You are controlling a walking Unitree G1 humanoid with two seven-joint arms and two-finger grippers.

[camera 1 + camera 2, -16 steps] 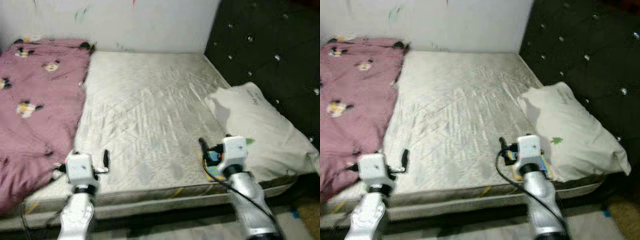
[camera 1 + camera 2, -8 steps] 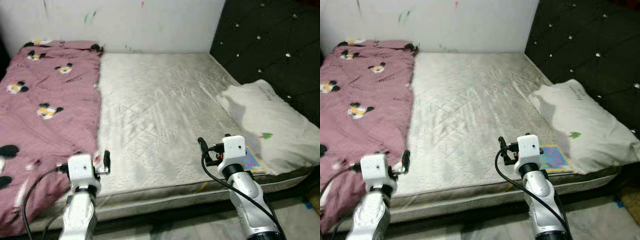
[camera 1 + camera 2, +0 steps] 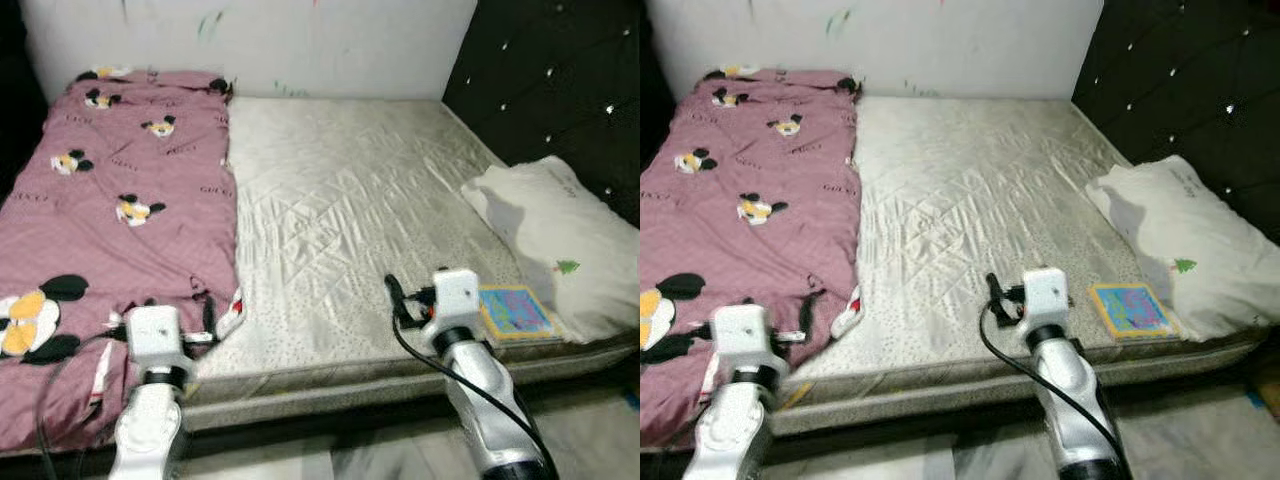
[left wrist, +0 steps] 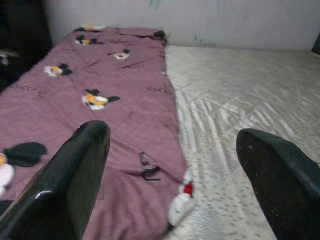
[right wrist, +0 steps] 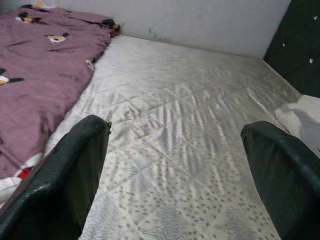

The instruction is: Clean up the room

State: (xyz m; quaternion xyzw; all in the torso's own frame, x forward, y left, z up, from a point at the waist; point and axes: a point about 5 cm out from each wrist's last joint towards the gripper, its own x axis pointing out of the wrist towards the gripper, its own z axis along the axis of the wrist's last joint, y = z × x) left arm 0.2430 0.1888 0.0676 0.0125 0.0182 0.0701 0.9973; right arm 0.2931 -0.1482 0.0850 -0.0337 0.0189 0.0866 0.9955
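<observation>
The pink blanket point(image 3: 120, 210) lies spread along the left side of the mattress point(image 3: 370, 210), its long axis running from the near edge back toward the far wall; its crumpled near corner sags over the near edge, just beside the left gripper point(image 3: 207, 322); so the left arm is plainly the nearer one for any tidying of it, and I judge the coming move turns on that closeness. The left gripper hovers at the near edge with its fingers point(image 4: 75, 175) spread wide and nothing between them; the right gripper point(image 3: 395, 298) hangs over the bare middle of the near edge, likewise wide open and empty.

A white pillow point(image 3: 550, 240) rests at the right side against the dark headboard point(image 3: 560, 80); a small colourful book point(image 3: 513, 310) lies flat at the near right corner, touching the pillow's near end and closer to the right gripper than to the left.

The left wrist view shows the blanket's rumpled hem with a small dark loop and a white-and-red scrap at the fold, detail the head views leave vague; the right wrist view looks across bare quilted mattress to the pillow's edge; the head views alone give the book.
</observation>
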